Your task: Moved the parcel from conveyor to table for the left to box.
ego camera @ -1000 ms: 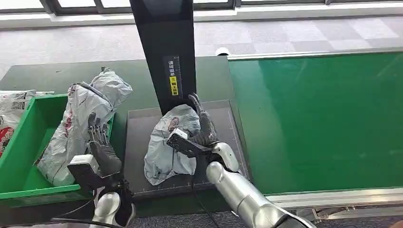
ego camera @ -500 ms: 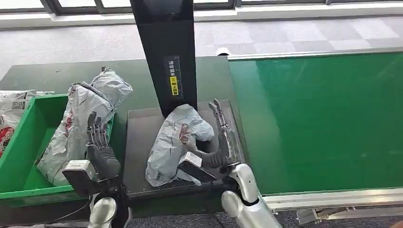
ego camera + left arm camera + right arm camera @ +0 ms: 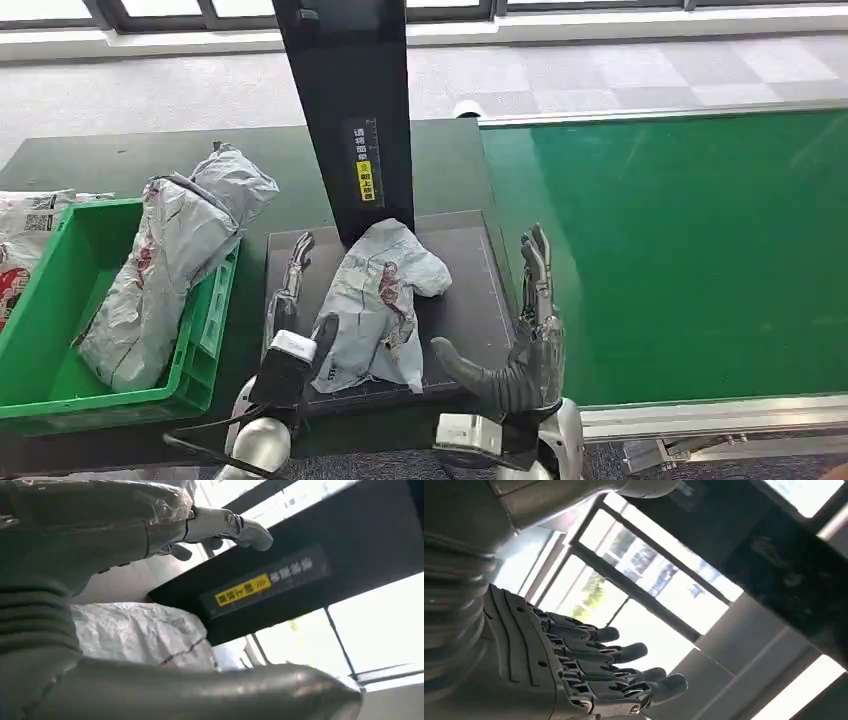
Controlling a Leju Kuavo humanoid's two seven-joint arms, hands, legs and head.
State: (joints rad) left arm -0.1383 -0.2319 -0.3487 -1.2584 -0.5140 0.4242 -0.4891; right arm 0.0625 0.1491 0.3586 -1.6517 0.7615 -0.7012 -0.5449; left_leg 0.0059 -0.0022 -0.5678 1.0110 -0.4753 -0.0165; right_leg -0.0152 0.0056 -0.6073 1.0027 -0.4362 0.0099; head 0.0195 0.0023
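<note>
1. One grey parcel [image 3: 378, 300] lying flat on the dark mat [image 3: 463, 300], top end touching the black post [image 3: 350, 110].
2. One more grey bag [image 3: 170, 265] leaning out of the green box [image 3: 60, 300] on the left side of the desk [image 3: 100, 160].
3. More bags [image 3: 25, 220] past the box's far left edge.
4. Left hand [image 3: 290, 300] just beside the parcel's left edge, fingers [image 3: 296, 262] apart, holding nothing.
5. Right hand [image 3: 525, 345] at the mat's right edge, fingers [image 3: 535, 265] spread, holding nothing.
6. Lots of bare green conveyor [image 3: 680, 250] on the right.
</note>
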